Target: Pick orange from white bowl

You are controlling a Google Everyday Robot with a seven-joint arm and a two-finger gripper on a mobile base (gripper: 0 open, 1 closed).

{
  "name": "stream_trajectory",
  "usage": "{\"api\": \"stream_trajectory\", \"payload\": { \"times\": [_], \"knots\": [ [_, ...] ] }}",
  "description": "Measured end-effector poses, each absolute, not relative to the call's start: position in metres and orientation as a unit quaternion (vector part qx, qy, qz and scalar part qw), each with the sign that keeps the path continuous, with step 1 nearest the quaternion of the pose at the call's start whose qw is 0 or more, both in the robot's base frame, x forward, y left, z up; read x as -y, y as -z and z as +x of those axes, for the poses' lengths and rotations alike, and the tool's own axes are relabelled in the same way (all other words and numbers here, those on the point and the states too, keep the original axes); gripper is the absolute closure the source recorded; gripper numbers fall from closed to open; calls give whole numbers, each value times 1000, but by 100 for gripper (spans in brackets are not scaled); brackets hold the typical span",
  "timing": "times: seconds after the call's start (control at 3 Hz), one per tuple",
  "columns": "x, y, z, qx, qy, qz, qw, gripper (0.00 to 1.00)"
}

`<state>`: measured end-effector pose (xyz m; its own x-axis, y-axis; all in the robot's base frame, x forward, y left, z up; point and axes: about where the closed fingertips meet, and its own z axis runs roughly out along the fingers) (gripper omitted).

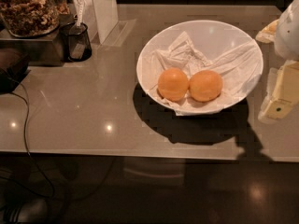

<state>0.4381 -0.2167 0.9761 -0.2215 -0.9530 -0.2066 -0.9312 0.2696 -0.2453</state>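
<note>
We judge the orange (pixel 206 85), firm yet slippery in the white bowl (pixel 219 35), best clasped across its middle, clear of its twin (pixel 173 84); the gripper (pixel 280 96), fully open, hangs just right of the bowl.

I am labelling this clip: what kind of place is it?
Probably an office kitchenette: a counter with a snack jar, a bowl of oranges. The gripper is at the right edge.
</note>
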Motion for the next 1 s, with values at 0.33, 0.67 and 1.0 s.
{"api": "stream_trajectory", "payload": {
  "times": [0.33, 0.67, 1.0],
  "knots": [
    [217, -976, 438, -781, 34, -603, 159, 0],
    [198, -977, 460, -767, -14, -607, 207, 0],
    [175, -978, 486, -748, -73, -610, 251, 0]
  ]
}}
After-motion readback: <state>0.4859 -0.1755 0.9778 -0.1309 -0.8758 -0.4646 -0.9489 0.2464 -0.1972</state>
